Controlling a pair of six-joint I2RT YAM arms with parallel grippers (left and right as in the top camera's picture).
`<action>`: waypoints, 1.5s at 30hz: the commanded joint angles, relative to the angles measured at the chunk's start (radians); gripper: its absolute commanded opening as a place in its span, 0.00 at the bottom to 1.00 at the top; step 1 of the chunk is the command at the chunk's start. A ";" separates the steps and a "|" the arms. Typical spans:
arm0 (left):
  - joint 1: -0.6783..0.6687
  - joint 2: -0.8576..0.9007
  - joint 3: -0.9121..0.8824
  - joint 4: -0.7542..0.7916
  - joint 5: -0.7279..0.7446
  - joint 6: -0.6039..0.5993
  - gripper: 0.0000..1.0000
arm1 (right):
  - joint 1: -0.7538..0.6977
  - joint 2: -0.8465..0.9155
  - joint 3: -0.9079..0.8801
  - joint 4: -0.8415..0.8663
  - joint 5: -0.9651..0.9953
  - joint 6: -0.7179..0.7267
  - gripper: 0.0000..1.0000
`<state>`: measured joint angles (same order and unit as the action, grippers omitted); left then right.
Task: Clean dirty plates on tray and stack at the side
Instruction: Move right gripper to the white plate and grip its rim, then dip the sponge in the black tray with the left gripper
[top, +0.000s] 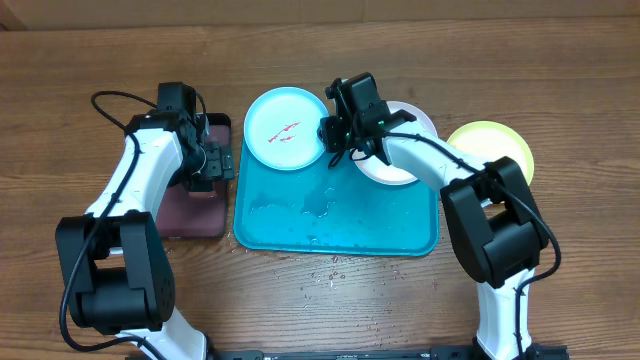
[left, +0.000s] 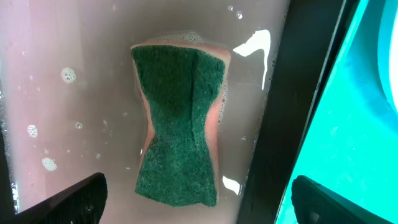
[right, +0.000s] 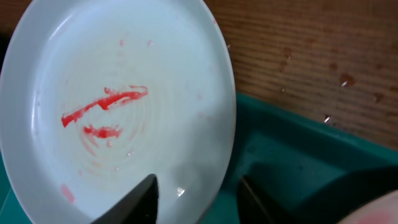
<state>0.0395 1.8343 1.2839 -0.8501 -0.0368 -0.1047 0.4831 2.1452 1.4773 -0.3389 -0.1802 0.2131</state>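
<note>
We are seeing right gripper (right: 198, 190) partly open, straddling rim of red-smeared light blue plate (top: 283, 128), not clamping it; plate is lying on far left corner of turquoise tray (top: 340, 220); left gripper (left: 196, 186) is hanging wide apart, empty, over green sponge (left: 180, 124) lying in wet black-rimmed tray (left: 292, 93)

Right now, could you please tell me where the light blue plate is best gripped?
Probably its tray-side rim: the light blue plate has bare tray beside it there, so the open right gripper, coming from above, can put one finger inside and one outside the edge.
</note>
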 joint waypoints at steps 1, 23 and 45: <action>-0.001 -0.015 0.008 -0.003 0.011 -0.008 0.94 | 0.018 0.027 0.016 0.008 0.008 0.050 0.39; 0.000 -0.015 0.008 0.009 0.008 -0.007 0.95 | 0.034 -0.085 0.027 -0.449 0.004 0.072 0.08; 0.000 0.152 0.007 0.101 -0.024 -0.008 0.47 | 0.034 -0.084 0.027 -0.465 0.003 0.072 0.08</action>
<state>0.0395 1.9339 1.2839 -0.7593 -0.0536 -0.1024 0.5114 2.0972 1.4960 -0.8047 -0.1761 0.2840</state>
